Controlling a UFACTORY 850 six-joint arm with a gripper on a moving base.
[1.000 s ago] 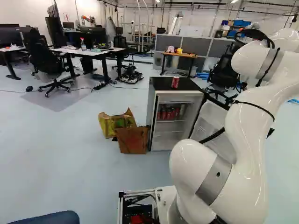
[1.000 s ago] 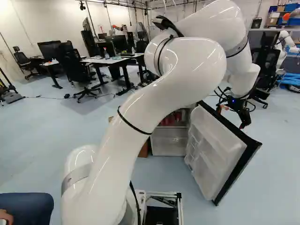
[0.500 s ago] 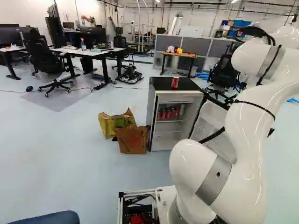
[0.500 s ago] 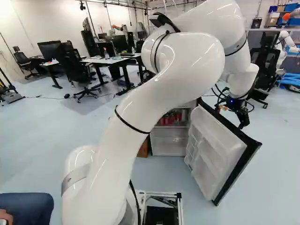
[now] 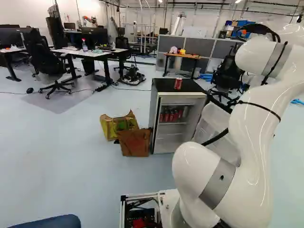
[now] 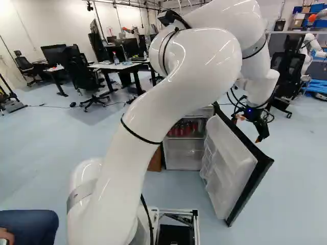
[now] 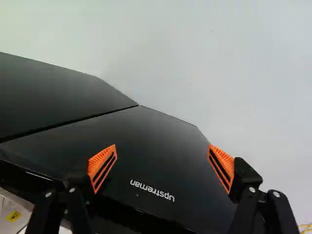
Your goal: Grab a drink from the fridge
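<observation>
- Red can [image 5: 178, 83] stands upright on the fridge [image 5: 154, 114], likely leaving your gripper [image 7: 162, 161] free; more cans [image 5: 172, 115] sit inside.
- Your fingers are spread, grasping nothing, over the open door's [image 6: 227, 166] outer face, probably to push it shut.
- Bags [image 5: 134, 143] slump beside the fridge on pale floor [image 5: 85, 161]; desks [image 5: 88, 52] stand beyond.

White arm [image 6: 168, 102] is extended from lower left to upper centre of right base view, then bent over toward upper right. Wrist [image 6: 260, 89] is pointed downward there, black gripper [image 6: 249, 129] mounted below. In left base view, arm is cut off by right edge. In wrist view, fingers are spread wide, orange pads [image 7: 102, 167] separated.
</observation>
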